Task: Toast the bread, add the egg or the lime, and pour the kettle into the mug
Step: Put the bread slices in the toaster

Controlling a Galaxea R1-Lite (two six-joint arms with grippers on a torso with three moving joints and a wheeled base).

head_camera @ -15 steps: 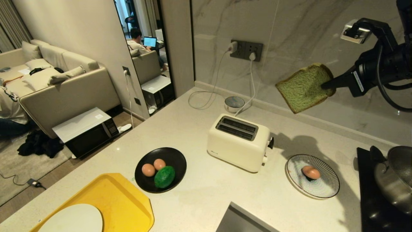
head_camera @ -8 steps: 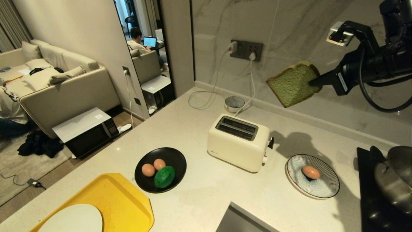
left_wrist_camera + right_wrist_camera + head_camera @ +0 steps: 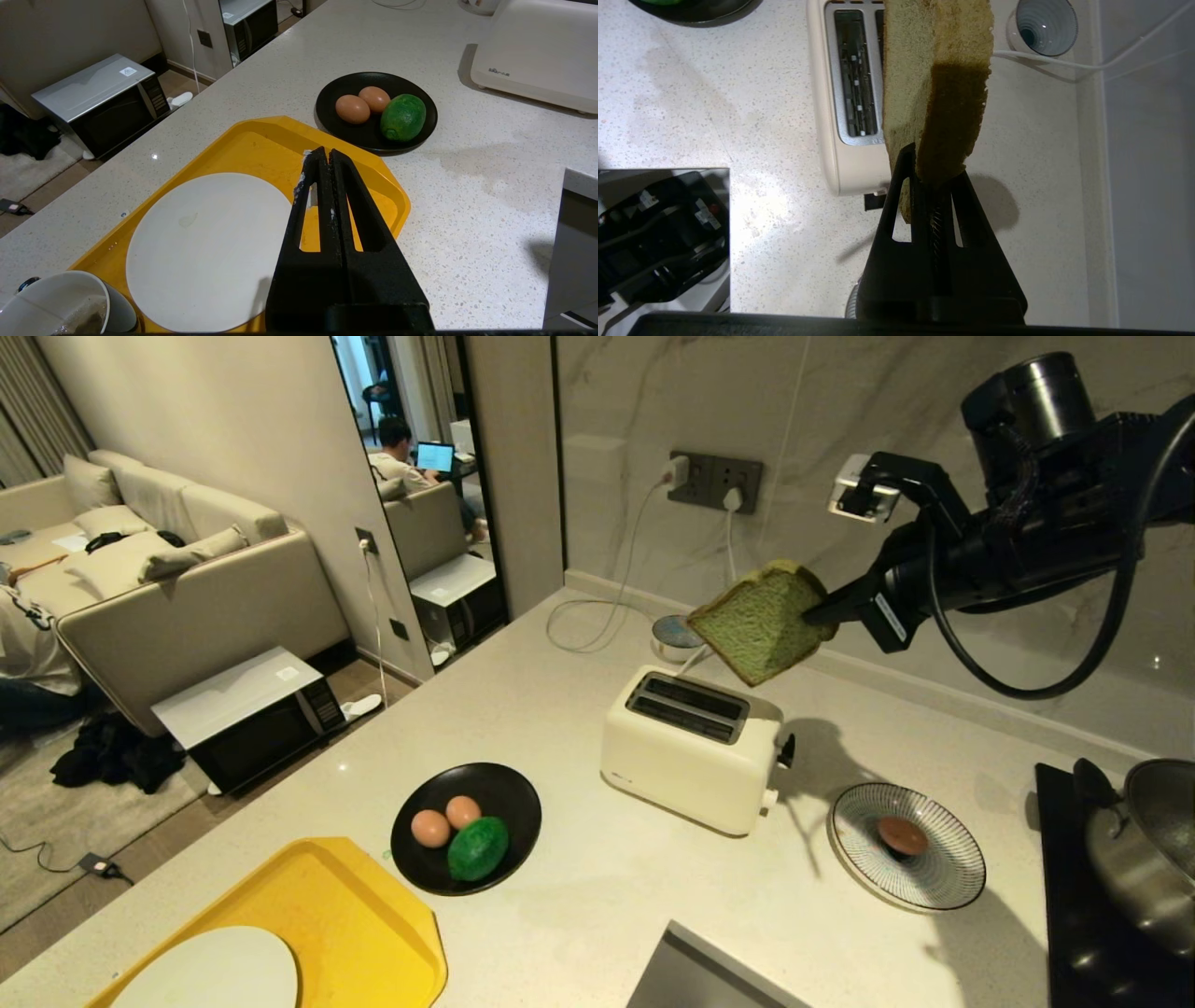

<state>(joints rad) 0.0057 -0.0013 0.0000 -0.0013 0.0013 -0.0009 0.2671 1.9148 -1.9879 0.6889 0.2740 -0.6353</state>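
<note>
My right gripper (image 3: 822,611) is shut on the bread (image 3: 761,622), a pale green slice hanging tilted just above the right end of the cream toaster (image 3: 686,747). The right wrist view shows the bread (image 3: 936,84) edge-on over the toaster (image 3: 852,93) slots, pinched in my right gripper (image 3: 931,163). Two eggs (image 3: 446,819) and the lime (image 3: 478,847) lie on a black plate (image 3: 509,784). Another egg (image 3: 901,835) rests on a striped plate (image 3: 952,882). My left gripper (image 3: 324,154) hangs shut and empty over the yellow tray (image 3: 261,140). The kettle is out of view.
A white round plate (image 3: 210,971) sits on the yellow tray (image 3: 355,915). A steel pan (image 3: 1148,849) stands on the black hob at the right edge. A small round dish (image 3: 674,633) and cables lie behind the toaster. A white mug (image 3: 56,308) shows beside the tray.
My right arm has carried the bread left and down, from beside the wall to just above the toaster's right end. Its shadow now covers the egg on the striped plate.
</note>
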